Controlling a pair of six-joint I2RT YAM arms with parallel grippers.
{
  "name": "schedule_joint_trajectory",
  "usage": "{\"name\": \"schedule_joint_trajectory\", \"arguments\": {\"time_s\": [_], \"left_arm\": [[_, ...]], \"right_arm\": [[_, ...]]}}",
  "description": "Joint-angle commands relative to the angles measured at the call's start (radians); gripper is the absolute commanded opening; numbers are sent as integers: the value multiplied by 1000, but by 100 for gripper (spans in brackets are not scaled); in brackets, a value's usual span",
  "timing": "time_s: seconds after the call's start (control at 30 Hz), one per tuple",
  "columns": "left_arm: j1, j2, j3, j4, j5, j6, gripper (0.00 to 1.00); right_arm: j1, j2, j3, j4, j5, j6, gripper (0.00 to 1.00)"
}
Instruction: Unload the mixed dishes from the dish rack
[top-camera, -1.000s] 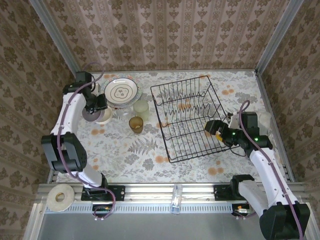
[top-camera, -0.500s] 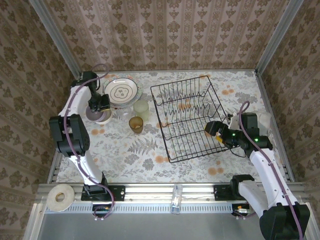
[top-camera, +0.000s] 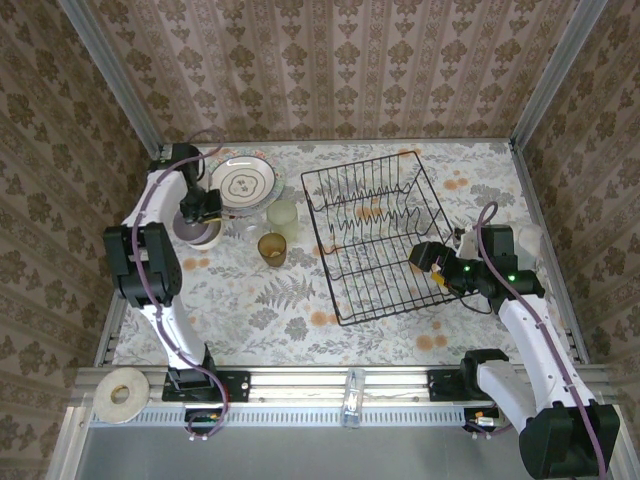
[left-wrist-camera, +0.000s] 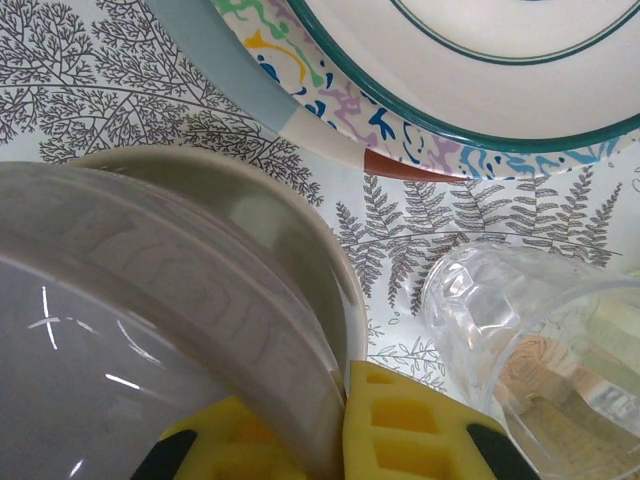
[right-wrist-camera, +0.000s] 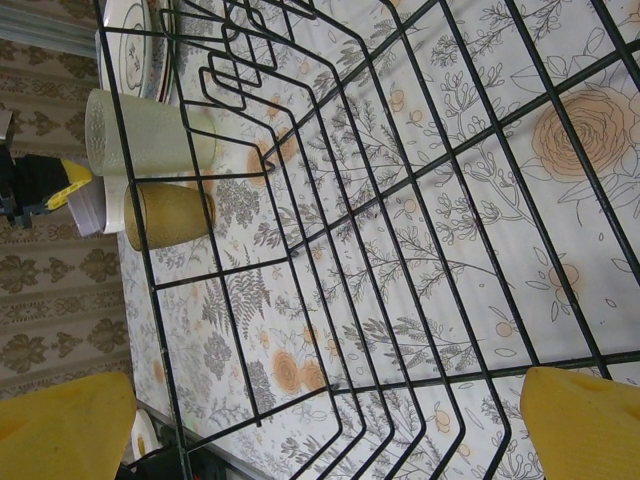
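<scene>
Left end effector shifted, clamping lilac bowl over cream bowl.

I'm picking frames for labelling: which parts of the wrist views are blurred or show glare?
Left wrist: the lilac bowl is close and soft, with small white glare streaks; the clear glass is blurry, the patterned plate sharper. Right wrist: the dish rack wires are crisp, the yellow fingers in the corners blurred.

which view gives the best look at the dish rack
The top external view: the whole dish rack shows there from above, empty. The right wrist view gives it close up, cropped at the frame edges.
</scene>
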Motion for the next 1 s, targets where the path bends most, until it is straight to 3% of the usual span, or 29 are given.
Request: {"name": "schedule_joint_trajectory", "arguments": {"time_s": [0.0,0.3,0.47,0.57,0.63,0.67,0.7,0.97], "left_arm": [[-13,22,41,-5,-49,14,2],[-24,2,50,-8,-71,11,23],[-33,-44,61,-16,-86,16,40],[-44,-87,72,-24,-102,21,55],[-49,-125,73,-25,-110,24,70],[-52,-149,70,-24,-114,27,80],[-56,-170,59,-16,-118,29,98],[-58,-426,-117,116,-7,-19,100]], "right_arm": [[4,1,-17,1,-14,1,100],[4,7,-13,2,-13,-1,100],[4,13,-17,12,-13,4,100],[4,18,-14,14,-11,5,100],[4,20,-10,13,-11,4,100],[4,20,-7,13,-9,2,100],[4,21,-4,10,-6,1,100],[4,29,1,3,26,-5,100]]}}
